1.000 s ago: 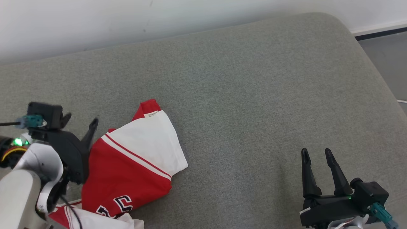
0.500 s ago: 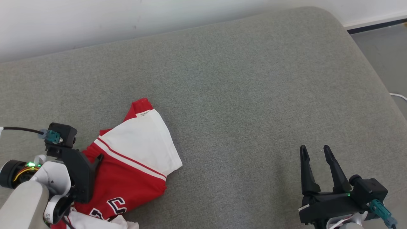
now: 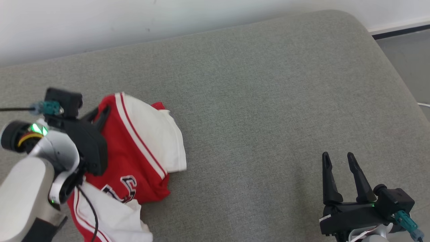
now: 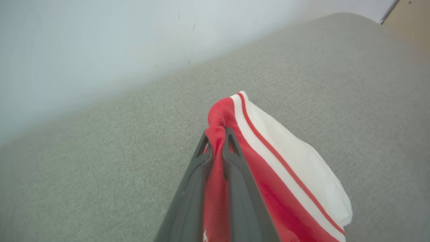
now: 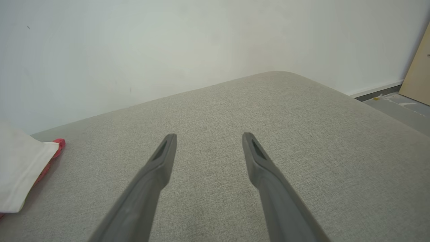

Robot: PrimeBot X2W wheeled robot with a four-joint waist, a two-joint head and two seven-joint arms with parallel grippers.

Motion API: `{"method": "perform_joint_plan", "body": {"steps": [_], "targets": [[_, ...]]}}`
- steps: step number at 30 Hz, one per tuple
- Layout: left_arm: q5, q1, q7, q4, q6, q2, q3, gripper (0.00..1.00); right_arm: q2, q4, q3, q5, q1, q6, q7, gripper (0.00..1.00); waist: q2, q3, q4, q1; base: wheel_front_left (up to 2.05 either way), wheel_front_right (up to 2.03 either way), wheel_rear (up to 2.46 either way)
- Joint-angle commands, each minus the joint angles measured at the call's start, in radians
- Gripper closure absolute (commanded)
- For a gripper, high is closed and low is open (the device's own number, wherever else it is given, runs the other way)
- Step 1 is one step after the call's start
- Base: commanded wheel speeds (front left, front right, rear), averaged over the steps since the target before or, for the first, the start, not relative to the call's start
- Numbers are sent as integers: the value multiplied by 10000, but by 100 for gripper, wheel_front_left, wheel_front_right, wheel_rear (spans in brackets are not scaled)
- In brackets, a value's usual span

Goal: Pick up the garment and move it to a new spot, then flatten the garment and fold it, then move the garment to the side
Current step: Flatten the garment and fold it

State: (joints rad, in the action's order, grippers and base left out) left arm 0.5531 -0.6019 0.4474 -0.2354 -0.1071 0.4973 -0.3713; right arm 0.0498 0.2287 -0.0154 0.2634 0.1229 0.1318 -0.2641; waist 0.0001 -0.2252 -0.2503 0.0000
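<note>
**Left gripper clamped on jersey at left of cushion; right gripper empty**

- Broad grey woven-fabric cushion (image 3: 255, 101) with a rounded far-right corner. It runs back to a plain white wall (image 3: 100, 23).
- Strip of grey floor (image 3: 406, 57) past the cushion's right edge. In the right wrist view a tan board (image 5: 418, 70) leans at the far right.
- Red-and-white jersey garment (image 3: 134, 148), crumpled, at the left side of the cushion and well apart from the right arm. Red body with dark lettering. A white panel edged by a thin red stripe drapes toward the right. More white cloth trails to the bottom edge of the head view.
- Left gripper (image 3: 102, 112) sits at the garment's upper-left edge. In the left wrist view its (image 4: 216, 134) two dark fingers (image 4: 235, 158) are drawn almost together, with a bunched fold of red cloth squeezed between them. The fold rises just beyond the tips.
- Right gripper (image 3: 337, 159) is at lower right over bare cushion. Its fingers are spread wide apart with nothing between them, as the right wrist view (image 5: 208, 137) also shows.
</note>
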Motion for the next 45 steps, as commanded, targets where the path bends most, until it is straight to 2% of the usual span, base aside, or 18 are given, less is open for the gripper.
{"method": "perform_joint_plan", "body": {"steps": [1,10,16,23,32,34,38,45], "targets": [[-16,-391,-198,343,9,-23,135,100,12,-13,29,-45,-92,-22,-4,0,-1,80,98,0,0,0,0],[-98,-1429,-465,1794,-53,-423,-92,100,10,22,209,-105,-167,-22,-4,0,-1,338,247,0,0,0,0],[-105,-2455,-492,2301,-126,-1146,-693,100,10,80,270,-103,-259,-22,-4,0,-1,687,334,0,0,0,0],[-97,-4030,-986,1899,-143,-2176,-1049,100,12,139,359,-116,-430,-22,-4,0,-1,1101,286,0,0,0,0],[-258,-5449,-1655,948,20,-2797,-830,100,11,58,583,-202,-618,-22,-4,0,-1,1279,345,0,0,0,0],[-248,-5414,-1770,732,100,-2793,-771,100,11,37,614,-211,-601,-22,-4,0,-1,1235,366,0,0,0,0],[-315,-4861,-1952,336,237,-2398,-604,100,11,-21,607,-177,-503,-22,-4,0,-1,1051,385,0,0,0,0],[-545,-3305,-2486,-340,674,-1038,-37,100,11,-25,640,-225,-387,-22,-4,0,-1,685,365,0,0,0,0]]}}
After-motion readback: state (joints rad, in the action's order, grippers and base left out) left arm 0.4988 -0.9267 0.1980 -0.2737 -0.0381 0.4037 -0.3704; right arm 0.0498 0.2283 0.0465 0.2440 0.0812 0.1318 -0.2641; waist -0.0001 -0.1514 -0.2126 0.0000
